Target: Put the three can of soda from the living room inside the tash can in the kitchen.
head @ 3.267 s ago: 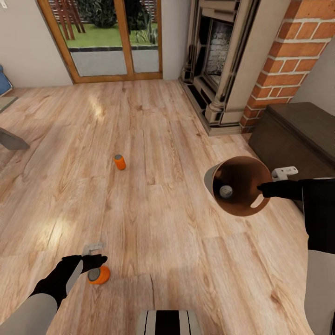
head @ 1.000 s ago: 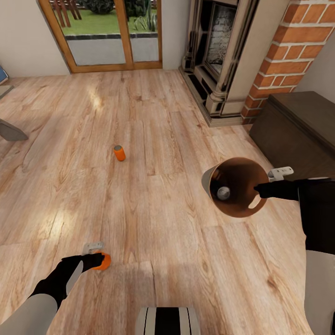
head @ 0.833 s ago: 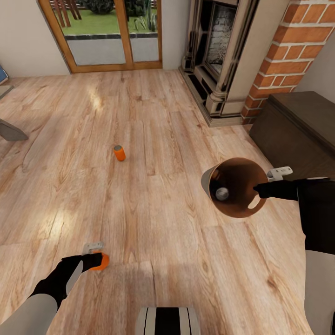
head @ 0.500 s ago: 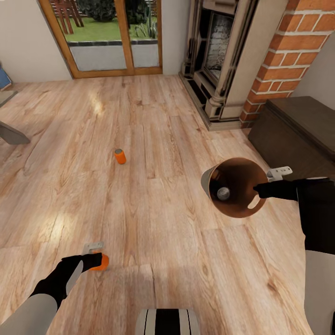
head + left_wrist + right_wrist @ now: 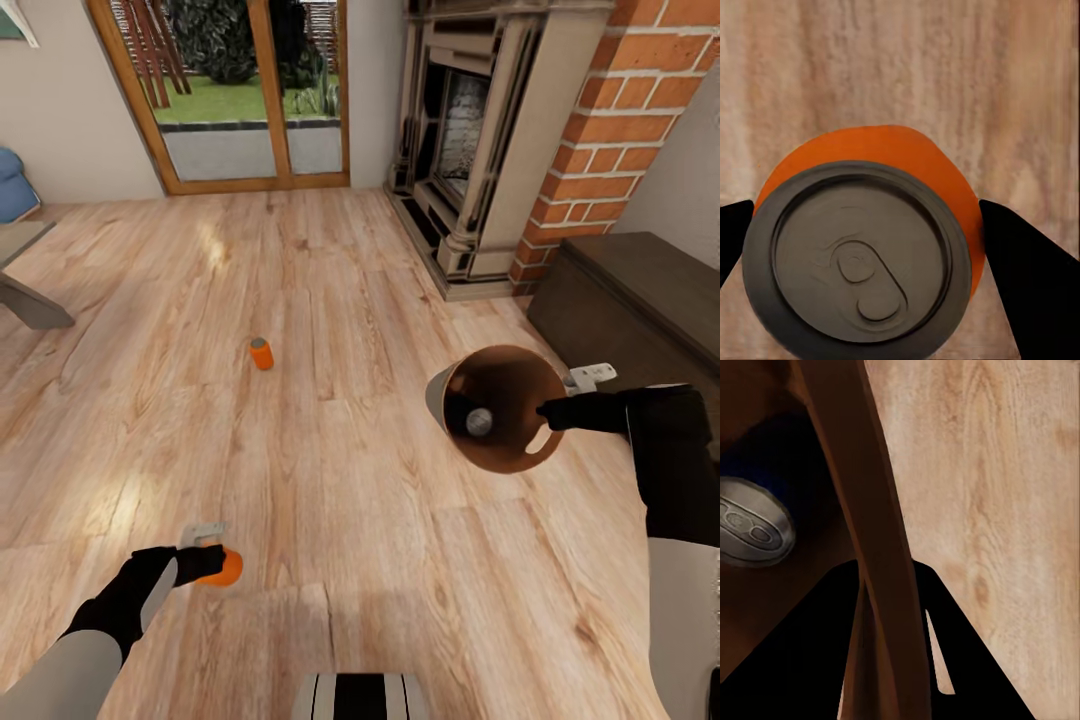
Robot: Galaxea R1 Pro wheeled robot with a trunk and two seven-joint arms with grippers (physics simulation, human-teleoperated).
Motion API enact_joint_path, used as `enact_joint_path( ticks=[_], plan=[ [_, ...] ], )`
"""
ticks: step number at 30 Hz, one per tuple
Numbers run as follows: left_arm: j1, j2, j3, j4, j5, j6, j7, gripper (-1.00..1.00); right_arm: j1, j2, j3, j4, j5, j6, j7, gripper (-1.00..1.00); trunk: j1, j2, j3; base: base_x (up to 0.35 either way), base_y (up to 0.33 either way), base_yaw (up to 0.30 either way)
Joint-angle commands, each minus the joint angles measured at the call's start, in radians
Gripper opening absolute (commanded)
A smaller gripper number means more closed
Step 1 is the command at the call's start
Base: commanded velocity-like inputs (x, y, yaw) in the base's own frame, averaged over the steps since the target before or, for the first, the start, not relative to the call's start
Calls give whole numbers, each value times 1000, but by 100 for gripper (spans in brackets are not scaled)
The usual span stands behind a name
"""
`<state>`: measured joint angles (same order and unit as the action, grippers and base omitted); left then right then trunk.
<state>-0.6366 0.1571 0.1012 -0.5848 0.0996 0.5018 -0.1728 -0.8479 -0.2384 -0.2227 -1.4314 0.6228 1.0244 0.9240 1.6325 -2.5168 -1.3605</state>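
Observation:
An orange soda can [image 5: 232, 570] sits between the fingers of my left gripper [image 5: 215, 565] low over the wood floor, near the view's lower left. In the left wrist view its grey top [image 5: 859, 259] faces the camera, with a black finger [image 5: 1027, 285] against each side. A second orange can [image 5: 261, 353] stands upright on the floor further ahead. My right gripper [image 5: 545, 410] is shut on the rim of the trash can [image 5: 505, 385], held tilted above the floor. The dark blue can's grey top [image 5: 479, 422] shows inside it; that same top [image 5: 750, 532] lies beside the pinched rim [image 5: 881, 585].
A brick fireplace [image 5: 470, 150] with an ornate surround stands ahead on the right, and a dark cabinet [image 5: 640, 300] sits close beside my right arm. Wood-framed glass doors [image 5: 250, 90] are at the back. A low table's edge [image 5: 30, 300] and blue sofa [image 5: 15, 185] lie at the left.
The whole picture has shifted down, so the camera has tilted up. Over the last three seconds my left gripper came closer over the orange can. The trash can stays in my right gripper.

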Motion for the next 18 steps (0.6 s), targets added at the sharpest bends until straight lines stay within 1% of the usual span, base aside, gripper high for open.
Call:
enact_joint_path(
  ticks=[1,3,5,6,8,9,10,11,12,15,16,17,18],
  plan=[
    [-1,1,0,-4,-1,18,-12,-100,0,1,7,0,-16,6,0,-100,-1,0,4,0,0,0],
    [-4,7,-1,-57,-1,91,-58,-100,0,6,31,1,-18,21,2,-100,-1,1,12,0,0,0],
    [-6,10,-1,-160,0,201,-89,-100,1,21,47,1,-19,23,2,-100,-2,1,20,0,0,0],
    [-6,10,-1,-190,0,231,-94,-100,1,24,50,1,-19,23,2,-100,-3,1,23,0,0,0],
    [-6,11,0,-313,1,346,-106,-100,3,35,63,2,-18,23,2,-100,-4,2,31,0,0,0],
    [-6,11,0,-342,1,373,-107,-100,3,37,65,2,-18,23,2,-100,-4,2,35,0,0,0],
    [-6,11,1,-397,1,426,-114,-100,4,39,69,2,-18,23,3,-100,-5,2,39,0,0,0],
    [-6,11,2,-423,1,449,-119,-100,4,41,70,2,-18,23,3,-100,-5,3,43,0,0,0],
    [-7,11,3,-474,1,489,-132,-100,5,43,72,2,-18,23,2,-100,-6,3,47,0,0,0],
    [-8,12,4,-545,1,529,-153,-100,6,48,76,2,-18,23,2,-100,-7,3,58,0,0,0],
    [-8,13,4,-586,1,545,-164,-100,7,50,80,2,-17,23,2,-100,-7,4,62,0,0,0],
    [-9,16,4,-604,0,545,-168,-100,7,50,82,2,-17,23,2,-100,-8,4,66,0,0,0],
    [-10,52,6,-658,9,545,-196,-100,8,52,86,2,-17,23,2,-100,-8,4,70,0,0,0]
  ],
)
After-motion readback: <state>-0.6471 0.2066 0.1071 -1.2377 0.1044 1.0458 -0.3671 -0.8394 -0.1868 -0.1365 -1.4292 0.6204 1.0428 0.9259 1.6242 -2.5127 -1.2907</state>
